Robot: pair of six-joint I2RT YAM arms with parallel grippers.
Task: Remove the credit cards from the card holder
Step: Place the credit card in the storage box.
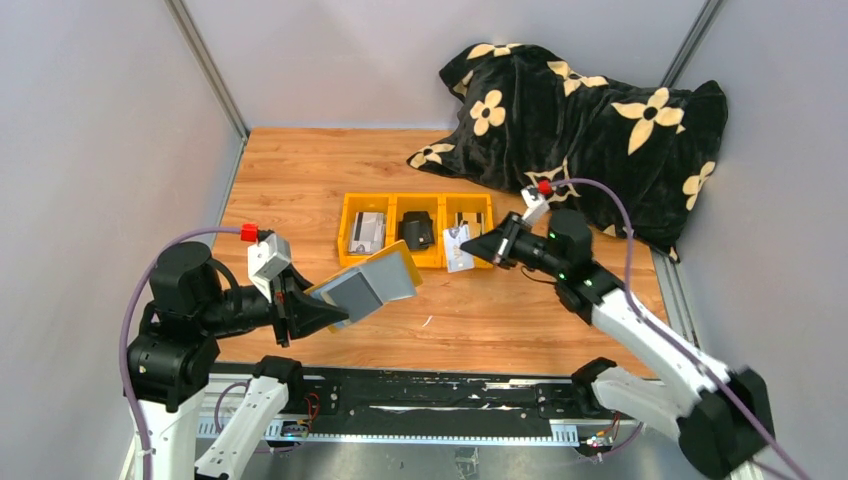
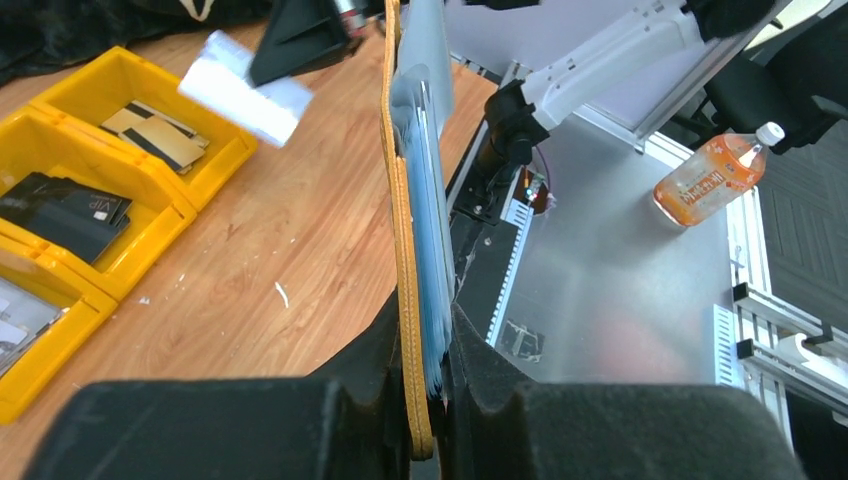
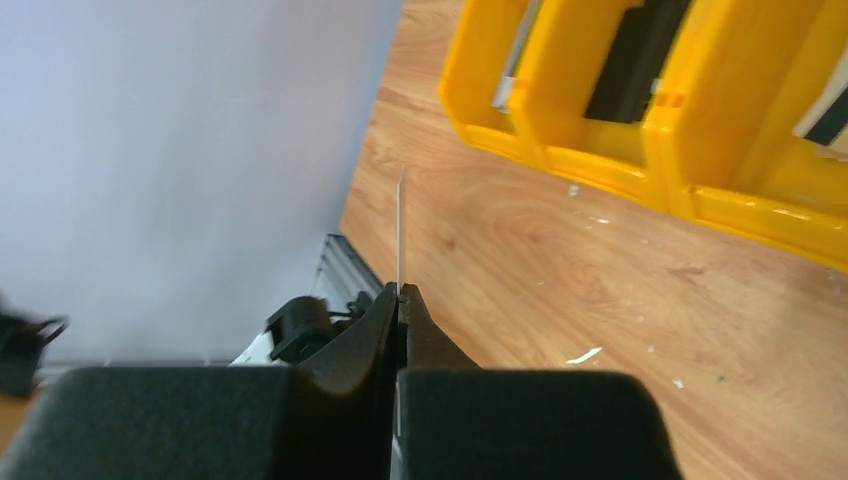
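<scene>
Lower left, the mustard card holder (image 1: 368, 283) is gripped by the left tool (image 1: 325, 312) above the counter (image 1: 500, 320); at centre, a white credit card (image 1: 458, 249) is pinched by the right tool (image 1: 483, 246), beside the yellow tray (image 1: 344, 228).

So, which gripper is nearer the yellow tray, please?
Right: the right gripper, holding a card, hovers by the tray; the left gripper, holding the card holder, is farther, on its near side.
</scene>
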